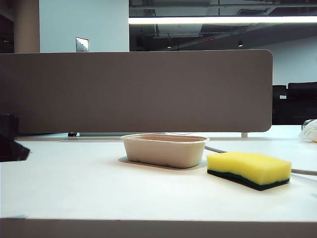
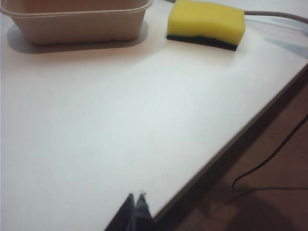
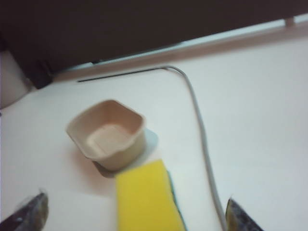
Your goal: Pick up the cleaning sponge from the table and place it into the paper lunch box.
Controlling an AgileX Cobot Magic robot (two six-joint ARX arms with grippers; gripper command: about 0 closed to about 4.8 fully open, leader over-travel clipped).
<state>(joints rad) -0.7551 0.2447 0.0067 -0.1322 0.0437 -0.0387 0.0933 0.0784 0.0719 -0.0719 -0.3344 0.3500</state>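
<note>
The yellow cleaning sponge lies flat on the white table, green layer down, just right of the beige paper lunch box, which is empty. In the right wrist view my right gripper is open wide but still short of the sponge. Its fingertips stand well clear of the sponge, and the lunch box lies beyond. My left gripper is shut and holds nothing. It hangs over the table's near edge, far from the sponge and the box.
A grey-brown partition panel closes off the back of the table. A grey cable runs across the table beside the sponge. A dark part of the left arm shows at the left edge. A black cable lies on the floor.
</note>
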